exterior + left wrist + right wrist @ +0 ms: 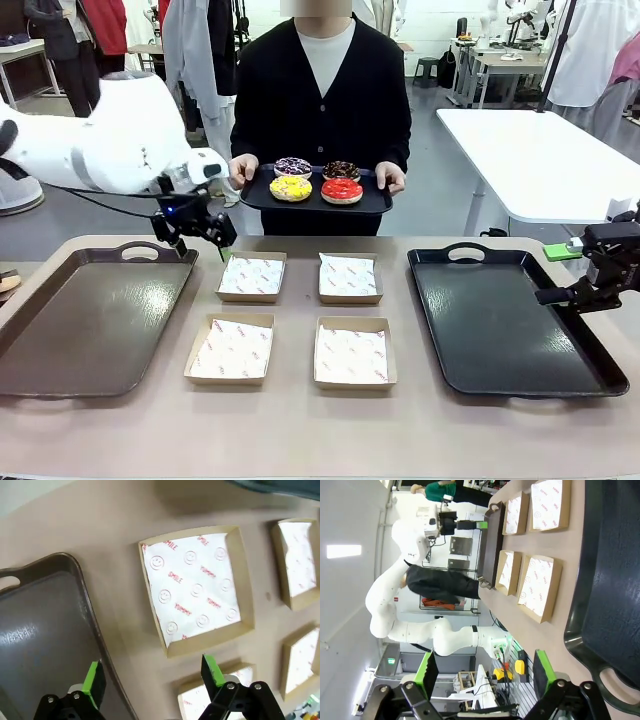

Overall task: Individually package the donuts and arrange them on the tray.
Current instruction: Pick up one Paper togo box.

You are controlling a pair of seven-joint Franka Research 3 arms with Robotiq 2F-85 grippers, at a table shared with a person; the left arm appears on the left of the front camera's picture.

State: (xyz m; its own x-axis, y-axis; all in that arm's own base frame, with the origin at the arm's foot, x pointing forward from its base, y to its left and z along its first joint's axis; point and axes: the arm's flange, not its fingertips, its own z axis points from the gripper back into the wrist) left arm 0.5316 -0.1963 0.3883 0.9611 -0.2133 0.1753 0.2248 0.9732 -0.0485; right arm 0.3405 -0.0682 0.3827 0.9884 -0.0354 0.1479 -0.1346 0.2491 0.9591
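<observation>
Gently: your left tool (152, 672) and right tool (482, 667) gape empty; the donuts (342, 190) look soft, so pinch their outer sides lightly.

Red print on the box liners — "SMILE" and smiley faces

In the left wrist view, the white paper liner (195, 587) of the cardboard box (244, 570) just beside the brown tray (45, 630) carries a repeated red pattern. It shows the word "SMILE", a second word that looks like "YUMMY", and small round smiley faces, all set at slanting angles. The other liners (298, 560), farther from that tray, bear similar red marks — too blurred to read.
</observation>
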